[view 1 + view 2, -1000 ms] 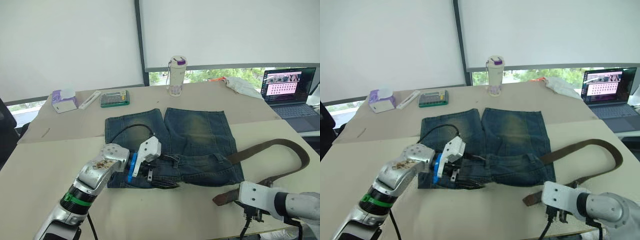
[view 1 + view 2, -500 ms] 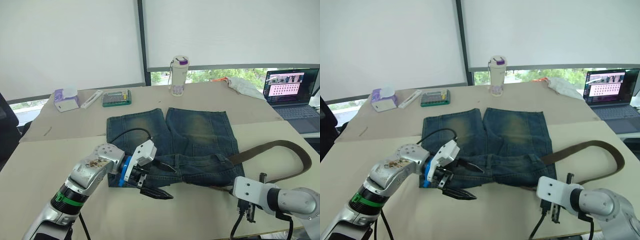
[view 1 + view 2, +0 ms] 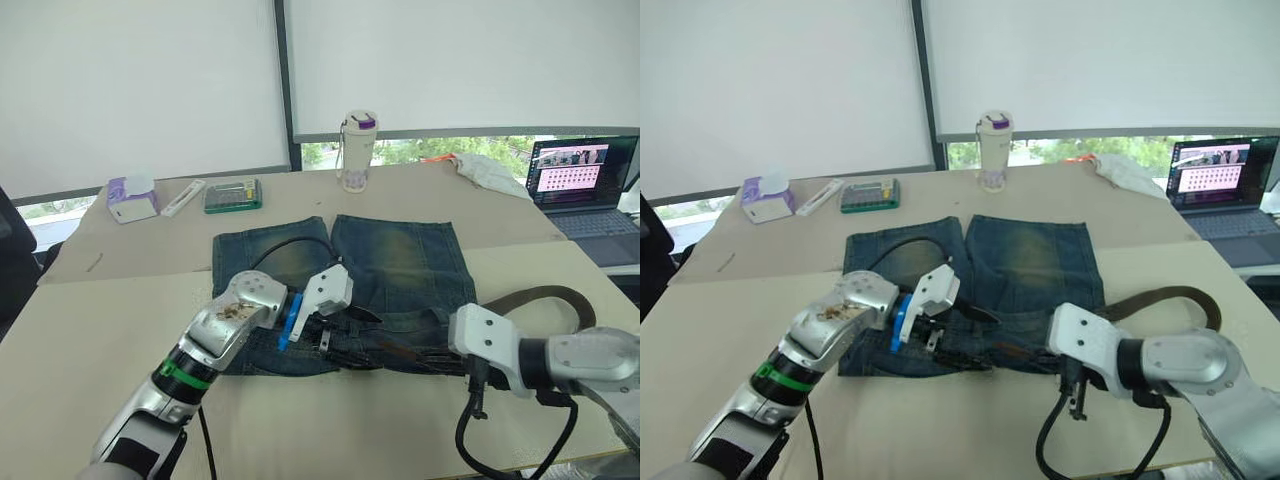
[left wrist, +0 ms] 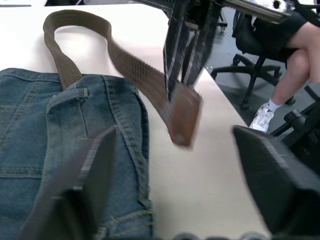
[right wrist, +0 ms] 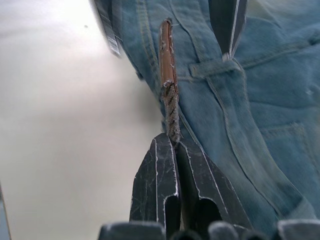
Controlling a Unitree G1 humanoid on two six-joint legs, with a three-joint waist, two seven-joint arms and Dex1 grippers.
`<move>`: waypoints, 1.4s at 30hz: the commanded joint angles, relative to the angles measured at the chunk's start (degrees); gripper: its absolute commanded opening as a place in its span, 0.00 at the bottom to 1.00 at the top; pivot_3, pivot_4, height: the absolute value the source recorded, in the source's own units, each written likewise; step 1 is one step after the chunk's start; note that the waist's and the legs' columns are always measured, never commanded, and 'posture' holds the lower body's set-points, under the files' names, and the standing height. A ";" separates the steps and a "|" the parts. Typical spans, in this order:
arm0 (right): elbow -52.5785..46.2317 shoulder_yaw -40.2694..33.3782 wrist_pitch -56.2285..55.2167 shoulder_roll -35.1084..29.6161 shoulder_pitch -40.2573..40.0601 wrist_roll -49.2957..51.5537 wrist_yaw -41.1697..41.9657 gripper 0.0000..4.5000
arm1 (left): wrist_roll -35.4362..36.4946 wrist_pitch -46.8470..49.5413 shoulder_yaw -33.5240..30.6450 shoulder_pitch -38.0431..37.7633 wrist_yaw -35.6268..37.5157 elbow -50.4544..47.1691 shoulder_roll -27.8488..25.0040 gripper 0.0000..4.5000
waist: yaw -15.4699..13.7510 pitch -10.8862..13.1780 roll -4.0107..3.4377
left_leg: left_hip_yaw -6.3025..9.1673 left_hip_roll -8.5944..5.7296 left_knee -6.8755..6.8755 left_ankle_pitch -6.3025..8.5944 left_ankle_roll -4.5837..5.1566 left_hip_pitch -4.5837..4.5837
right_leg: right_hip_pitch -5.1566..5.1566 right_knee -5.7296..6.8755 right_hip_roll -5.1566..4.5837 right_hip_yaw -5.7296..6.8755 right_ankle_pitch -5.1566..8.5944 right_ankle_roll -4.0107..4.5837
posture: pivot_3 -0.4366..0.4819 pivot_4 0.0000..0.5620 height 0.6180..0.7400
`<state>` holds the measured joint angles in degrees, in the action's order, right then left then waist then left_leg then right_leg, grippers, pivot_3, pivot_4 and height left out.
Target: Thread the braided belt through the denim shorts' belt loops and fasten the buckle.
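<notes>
I'm on the waistband edge of the faded blue denim shorts (image 3: 345,290), which lie flat on the beige table (image 3: 100,320), legs pointing away from me, waistband nearest.

My right gripper (image 5: 172,150) has its two black fingers pressed together on the dark-brown braided belt (image 3: 535,298), pinching it just behind the worn reddish leather tip (image 5: 166,55). The tip sticks out straight ahead of the fingers, long axis running along the waistband toward my left. It hovers beside the waistband, near a narrow blue denim belt loop (image 5: 212,69) stitched across the band; I judge it is not yet under that loop.

My left gripper (image 3: 335,335) sits over the waistband with its fingers spread wide. In the left wrist view the reddish tip (image 4: 184,116) hangs right between them, pointing at the gap, so the left arm is the nearer one to receive it.

The rest of the belt trails off to my right in a big arc on the table. Woven webbing, floppy; the leather tip is stiffer. Denim is thick, with raised seams. I can't make out the buckle.

Next move, I'd say: feed the tip leftward under the loop.
</notes>
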<state>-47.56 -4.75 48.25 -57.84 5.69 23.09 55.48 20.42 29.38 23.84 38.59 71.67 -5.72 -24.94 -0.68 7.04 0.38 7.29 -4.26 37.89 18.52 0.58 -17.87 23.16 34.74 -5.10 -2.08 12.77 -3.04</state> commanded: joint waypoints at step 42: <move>-1.00 -13.22 -9.99 28.64 -6.04 68.12 -62.65 0.39 | 37.96 63.12 -40.08 11.86 -36.65 14.18 20.90 0.00 | 0.07 -0.04 -0.08 | 0.17 -0.04 0.00 -0.23 -0.39 -0.04 | 0.18 0.20 0.01 -0.02 -0.02 -0.01 | 0.48 0.27 1.00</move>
<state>-47.51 -16.49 42.23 -28.68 -1.64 88.79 -8.05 56.24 91.54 -16.38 50.72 36.00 9.71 -3.58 -0.61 7.00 0.30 7.46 -4.31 37.88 18.30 0.19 -17.90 23.34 34.94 -5.10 -2.10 12.76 -3.05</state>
